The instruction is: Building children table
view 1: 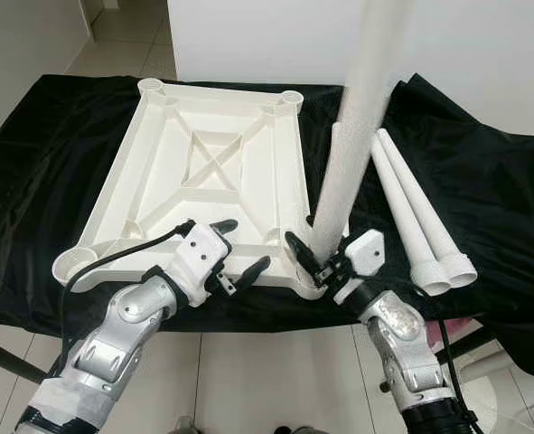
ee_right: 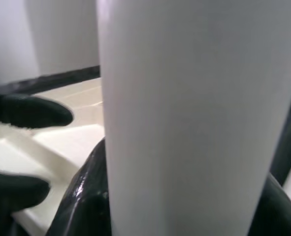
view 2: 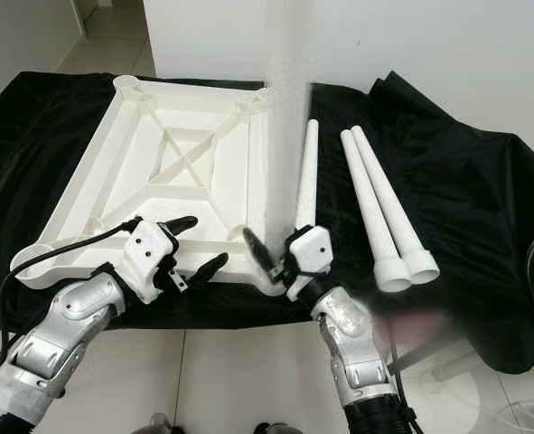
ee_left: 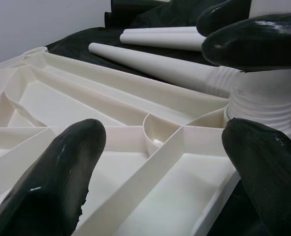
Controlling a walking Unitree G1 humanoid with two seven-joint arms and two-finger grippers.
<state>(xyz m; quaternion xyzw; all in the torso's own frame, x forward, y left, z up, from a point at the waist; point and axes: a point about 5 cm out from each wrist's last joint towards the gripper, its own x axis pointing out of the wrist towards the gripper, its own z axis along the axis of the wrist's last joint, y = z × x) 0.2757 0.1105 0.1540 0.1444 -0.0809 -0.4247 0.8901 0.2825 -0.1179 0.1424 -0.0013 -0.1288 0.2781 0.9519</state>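
You are seating a white leg (view 1: 352,136), gripped upright by the right gripper (view 1: 325,262), into the near right corner socket of the upturned tabletop (view 1: 203,172), while the open left gripper (view 1: 239,258) is hovering beside it; next, twist it home.

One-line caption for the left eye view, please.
Right pincer holds a white table leg upright at the near corner socket of the upside-down tabletop; open left pincer hovers beside it; three legs lie alongside.

white wall (view 1: 483,54), pale tiled floor (view 1: 276,380)
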